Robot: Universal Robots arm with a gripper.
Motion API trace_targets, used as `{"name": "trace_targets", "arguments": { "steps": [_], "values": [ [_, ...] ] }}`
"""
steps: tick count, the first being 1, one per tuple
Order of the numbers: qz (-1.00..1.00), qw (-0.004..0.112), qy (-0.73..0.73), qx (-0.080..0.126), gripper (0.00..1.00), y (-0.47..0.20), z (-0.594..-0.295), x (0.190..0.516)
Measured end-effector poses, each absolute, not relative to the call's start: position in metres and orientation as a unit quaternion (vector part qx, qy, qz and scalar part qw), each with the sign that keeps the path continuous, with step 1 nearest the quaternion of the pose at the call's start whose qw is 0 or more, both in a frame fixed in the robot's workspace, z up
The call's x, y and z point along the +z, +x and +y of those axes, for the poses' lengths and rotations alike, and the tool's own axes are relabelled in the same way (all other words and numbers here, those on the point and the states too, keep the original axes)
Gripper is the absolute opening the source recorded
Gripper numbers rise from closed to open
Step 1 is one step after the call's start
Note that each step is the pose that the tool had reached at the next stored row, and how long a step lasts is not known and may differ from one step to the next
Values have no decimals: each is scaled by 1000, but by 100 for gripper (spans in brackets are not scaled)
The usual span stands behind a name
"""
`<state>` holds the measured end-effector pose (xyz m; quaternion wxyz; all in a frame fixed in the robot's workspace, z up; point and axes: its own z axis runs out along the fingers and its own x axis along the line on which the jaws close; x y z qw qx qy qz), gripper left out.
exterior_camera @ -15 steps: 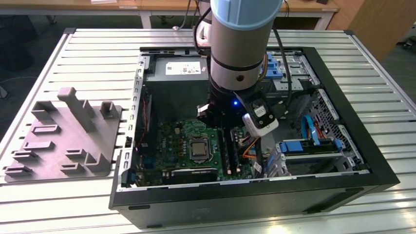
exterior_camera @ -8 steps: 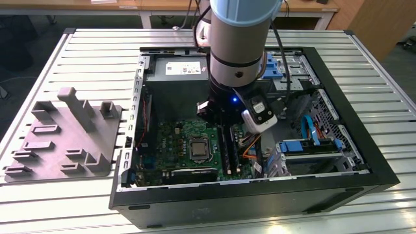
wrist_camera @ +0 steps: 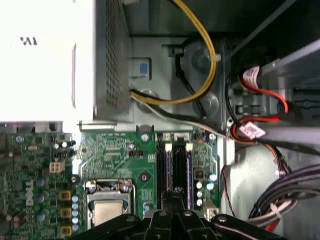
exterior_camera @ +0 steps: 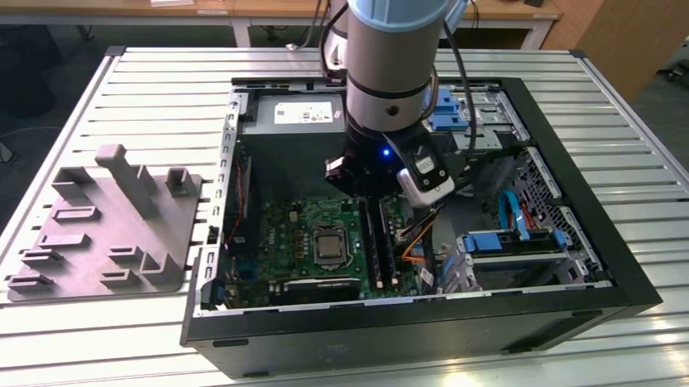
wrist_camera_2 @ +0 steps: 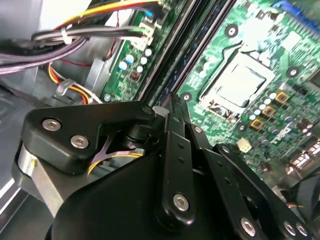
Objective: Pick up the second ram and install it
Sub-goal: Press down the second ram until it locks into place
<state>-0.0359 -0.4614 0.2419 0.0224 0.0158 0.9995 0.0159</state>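
Inside the open computer case (exterior_camera: 431, 326), my gripper (exterior_camera: 377, 200) hangs over the memory slots of the green motherboard (exterior_camera: 286, 242). The second ram (exterior_camera: 385, 250) stands in a slot as a long dark strip right of the processor socket (exterior_camera: 326, 246), with another dark strip beside it. In both wrist views the black fingers (wrist_camera: 175, 197) come together to a point: the gripper (wrist_camera: 175, 191) (wrist_camera_2: 172, 97) is shut, its tip at the near end of the ram (wrist_camera: 178, 165) (wrist_camera_2: 187, 45). Whether the tip touches the ram is not visible.
A grey holder block (exterior_camera: 108, 218) with upright posts lies on the slatted table at the exterior view's left, its slots bare. Orange and yellow cables (wrist_camera: 205, 60) run beside the slots. Blue drive brackets (exterior_camera: 517, 238) and the power supply (exterior_camera: 302, 113) crowd the case.
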Motion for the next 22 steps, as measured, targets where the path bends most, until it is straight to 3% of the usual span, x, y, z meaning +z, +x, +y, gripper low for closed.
{"name": "trace_targets", "arguments": {
  "steps": [22],
  "values": [
    [1000,22,16,16,10,-33,-438,227]
  ]
}}
